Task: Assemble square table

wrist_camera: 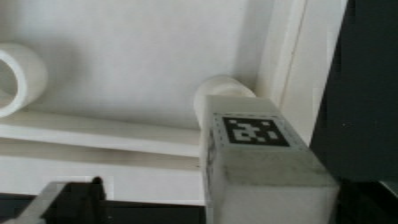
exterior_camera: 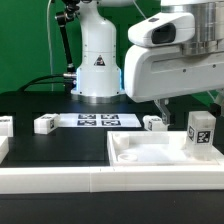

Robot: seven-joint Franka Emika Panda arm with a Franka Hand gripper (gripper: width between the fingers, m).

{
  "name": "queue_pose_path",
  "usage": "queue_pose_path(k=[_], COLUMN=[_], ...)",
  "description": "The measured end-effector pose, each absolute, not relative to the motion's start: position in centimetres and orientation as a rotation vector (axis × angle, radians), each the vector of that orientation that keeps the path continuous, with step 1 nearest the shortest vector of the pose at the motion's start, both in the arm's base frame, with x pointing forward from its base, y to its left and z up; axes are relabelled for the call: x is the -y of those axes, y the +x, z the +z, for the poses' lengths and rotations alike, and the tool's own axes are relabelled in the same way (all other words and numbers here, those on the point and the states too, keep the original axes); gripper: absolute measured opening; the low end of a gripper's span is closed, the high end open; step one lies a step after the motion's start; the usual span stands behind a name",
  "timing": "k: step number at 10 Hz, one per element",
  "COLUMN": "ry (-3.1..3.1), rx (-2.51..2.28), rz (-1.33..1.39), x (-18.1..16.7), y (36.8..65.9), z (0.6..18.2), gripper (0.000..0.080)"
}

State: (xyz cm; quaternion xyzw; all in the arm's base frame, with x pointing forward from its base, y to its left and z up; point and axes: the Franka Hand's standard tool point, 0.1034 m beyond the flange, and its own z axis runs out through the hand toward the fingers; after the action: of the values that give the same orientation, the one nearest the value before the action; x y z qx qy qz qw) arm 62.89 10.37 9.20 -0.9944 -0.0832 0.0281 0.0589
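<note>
The white square tabletop [exterior_camera: 150, 152] lies rimmed face up at the exterior view's lower right. One white blocky leg [exterior_camera: 200, 134] with a black-and-white tag stands upright at its right corner. My gripper hangs over that corner, its white hand [exterior_camera: 172, 60] large in the exterior view. In the wrist view the gripper [wrist_camera: 217, 205] is open and straddles the tagged leg [wrist_camera: 254, 140]. The dark left finger [wrist_camera: 71, 203] stands well apart from the leg. A round socket [wrist_camera: 15, 82] shows in the tabletop's face [wrist_camera: 125, 60].
Three loose tagged legs lie on the black table: one [exterior_camera: 44, 124], another [exterior_camera: 153, 122], and a third [exterior_camera: 5, 125] at the left edge. The marker board [exterior_camera: 98, 120] lies before the robot base [exterior_camera: 97, 65]. A long white rail [exterior_camera: 60, 181] edges the front.
</note>
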Motion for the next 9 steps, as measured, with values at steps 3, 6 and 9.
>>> queue_pose_path(k=[3, 6, 9], ry=[-3.011, -3.012, -3.012], rx=[0.251, 0.233, 0.221], rz=[0.094, 0.089, 0.095], x=[-10.43, -10.48, -11.11], y=[62.74, 63.05, 62.92], z=[8.81, 8.91, 8.60], gripper=[0.0649, 0.0649, 0.0649])
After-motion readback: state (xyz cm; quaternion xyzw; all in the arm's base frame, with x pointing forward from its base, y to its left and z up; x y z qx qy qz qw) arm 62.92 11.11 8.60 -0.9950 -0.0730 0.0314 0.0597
